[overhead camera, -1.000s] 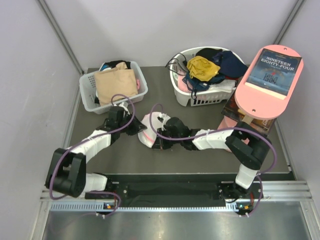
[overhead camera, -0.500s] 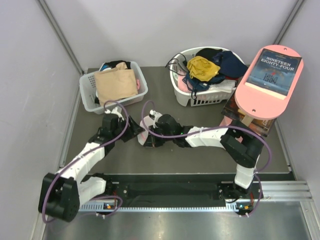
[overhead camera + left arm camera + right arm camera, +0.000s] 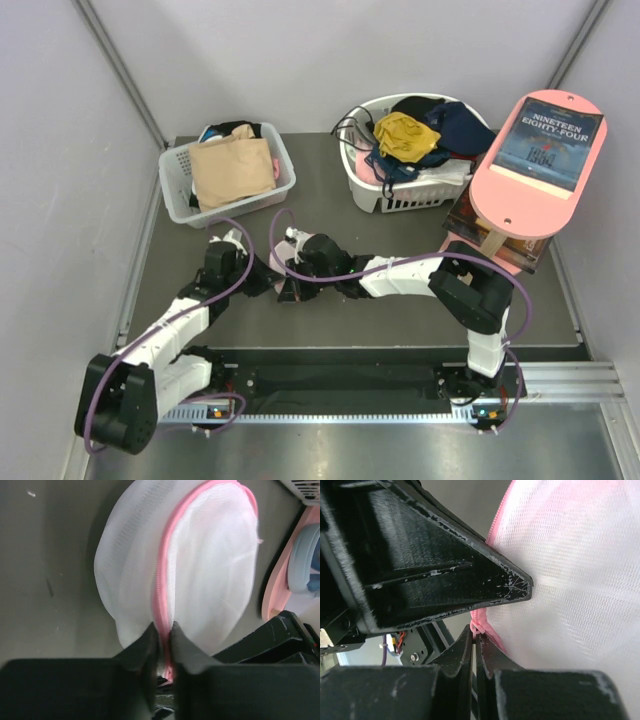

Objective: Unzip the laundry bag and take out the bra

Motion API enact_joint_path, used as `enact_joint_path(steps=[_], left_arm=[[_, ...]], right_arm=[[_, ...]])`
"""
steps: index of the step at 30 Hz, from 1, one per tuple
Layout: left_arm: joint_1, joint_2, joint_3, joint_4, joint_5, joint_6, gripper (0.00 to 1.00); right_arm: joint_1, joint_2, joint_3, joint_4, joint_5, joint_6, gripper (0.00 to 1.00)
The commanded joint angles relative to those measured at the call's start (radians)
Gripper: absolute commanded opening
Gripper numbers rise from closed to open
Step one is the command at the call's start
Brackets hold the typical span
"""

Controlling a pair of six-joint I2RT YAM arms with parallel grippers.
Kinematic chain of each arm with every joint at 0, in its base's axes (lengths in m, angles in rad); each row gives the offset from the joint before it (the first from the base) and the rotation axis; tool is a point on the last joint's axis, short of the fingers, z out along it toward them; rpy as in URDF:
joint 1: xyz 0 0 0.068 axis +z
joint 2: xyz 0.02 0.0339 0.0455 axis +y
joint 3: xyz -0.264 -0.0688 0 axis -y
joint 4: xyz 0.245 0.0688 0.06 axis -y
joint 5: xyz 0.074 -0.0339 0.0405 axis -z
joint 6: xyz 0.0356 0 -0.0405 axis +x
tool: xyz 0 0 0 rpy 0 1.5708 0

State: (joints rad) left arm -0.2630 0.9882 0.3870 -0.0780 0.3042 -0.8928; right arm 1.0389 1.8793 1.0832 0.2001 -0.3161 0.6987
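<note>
The laundry bag (image 3: 205,565) lies on the grey table (image 3: 45,565). In the overhead view it is left of centre, wedged between the two gripper heads and mostly hidden by them. In the left wrist view it fills the upper middle of the frame, and its pink zip (image 3: 165,575) runs down the dome, closed along all the length that shows. The bra cannot be made out through the white mesh (presumably it is inside).

The left gripper (image 3: 163,629), at the bottom centre of its view, is nipped onto the zip seam, with the pink tape caught between nearly touching fingers. The right gripper (image 3: 475,636) is fully closed, and a small pink tab (image 3: 476,626) sits right at its tips, apparently pinched. The two grippers stand almost nose to nose.

The unzipping looks barely begun. To do it well, the left grip should act as the anchor, staying low and close to the slider so the mesh is taut. The right should draw the tab along the curve of the rim, not straight away from the bag. A pull off that line is likely to drag the light pouch across the table or slip off the tab.
</note>
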Motion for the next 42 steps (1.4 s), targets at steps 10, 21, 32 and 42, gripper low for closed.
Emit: enact_joint_path(steps=[10, 21, 32, 42], left_arm=[[0.004, 0.013, 0.029, 0.041, -0.008, 0.023, 0.00], [0.007, 0.024, 0.064, 0.004, -0.056, 0.072, 0.00], [0.016, 0.058, 0.102, -0.002, -0.066, 0.106, 0.00], [0.019, 0.130, 0.168, 0.000, -0.060, 0.120, 0.41]], right_arm=[[0.010, -0.022, 0.017, 0.004, 0.006, -0.024, 0.00], [-0.013, -0.089, -0.083, 0.004, 0.041, -0.015, 0.00], [-0.053, -0.160, -0.174, -0.007, 0.080, -0.013, 0.00], [-0.048, -0.137, -0.140, -0.008, 0.063, -0.021, 0.00]])
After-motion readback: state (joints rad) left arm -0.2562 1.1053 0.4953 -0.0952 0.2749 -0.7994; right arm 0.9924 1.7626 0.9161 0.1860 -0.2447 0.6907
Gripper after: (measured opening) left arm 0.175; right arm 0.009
